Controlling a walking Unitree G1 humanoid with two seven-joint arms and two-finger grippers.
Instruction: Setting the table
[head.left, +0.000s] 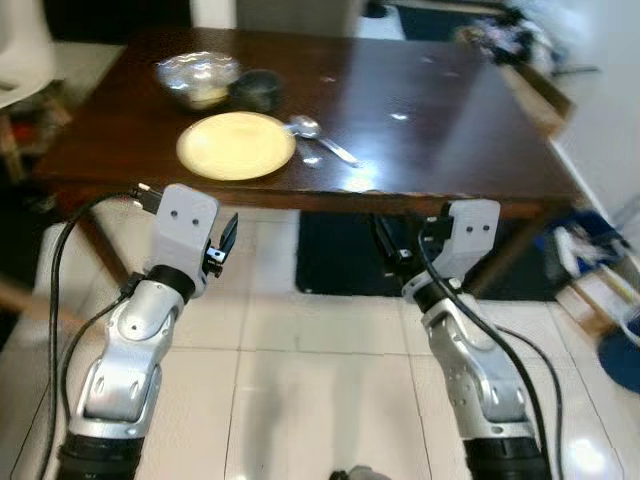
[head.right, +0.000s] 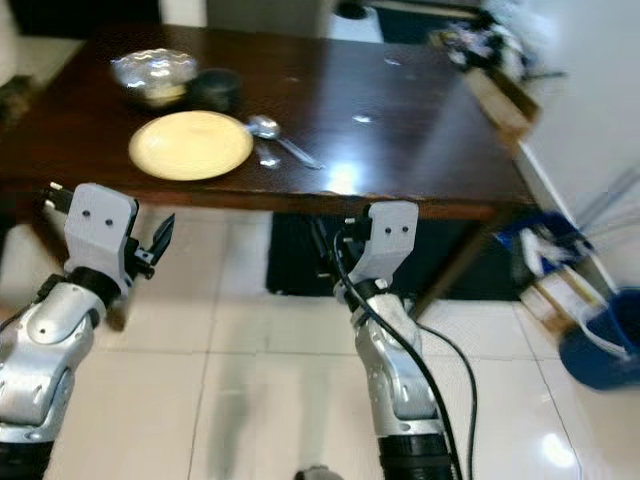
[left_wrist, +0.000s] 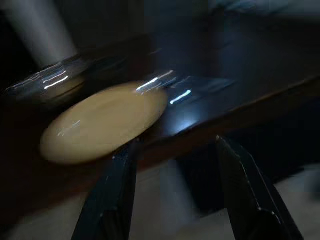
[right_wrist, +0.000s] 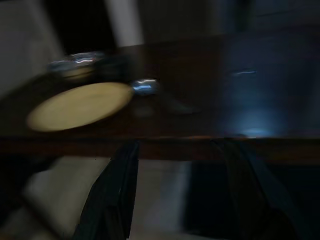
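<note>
A pale yellow plate (head.left: 236, 145) lies near the front left edge of the dark wooden table (head.left: 440, 130). Just to its right rests a metal spoon (head.left: 320, 135). Behind the plate stand a metal bowl (head.left: 198, 78) and a small dark bowl (head.left: 258, 88). My left gripper (head.left: 222, 245) hovers below the table's front edge, under the plate, open and holding nothing. My right gripper (head.left: 392, 245) is also open and holding nothing, low in front of the table's edge near its middle. In the right wrist view the plate (right_wrist: 80, 106) and spoon (right_wrist: 145, 87) appear beyond the table edge.
A white chair (head.left: 20, 50) stands at the table's far left. Clutter and a blue bucket (head.right: 600, 345) sit on the floor at the right by a white wall. A dark rug (head.left: 340, 255) lies under the table on the pale tiled floor (head.left: 300, 360).
</note>
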